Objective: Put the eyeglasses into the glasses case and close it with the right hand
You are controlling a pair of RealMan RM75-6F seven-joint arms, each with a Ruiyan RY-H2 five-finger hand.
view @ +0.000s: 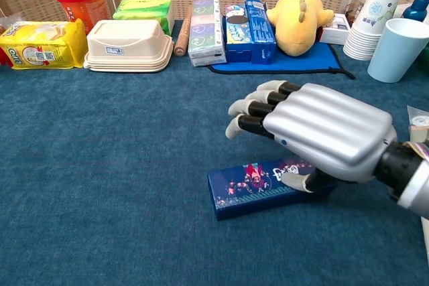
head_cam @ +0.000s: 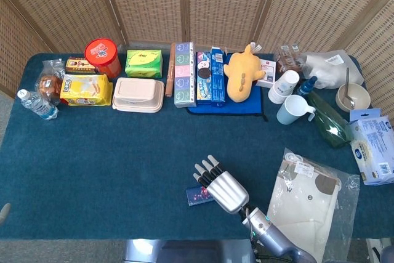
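the blue glasses case [view: 258, 187] lies closed under the right hand [view: 318, 140], whose fingers [view: 251, 106] spread flat above it.

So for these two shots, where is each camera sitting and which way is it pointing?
Head view: high above the near edge, looking steeply down over the whole table; the right hand and wrist show at the bottom.
Chest view: well above the table, facing forward and down toward the row of goods at the back; the right hand fills the right side.
Shared: the right hand over the closed glasses case, plus the yellow plush toy. The left hand shows in neither.
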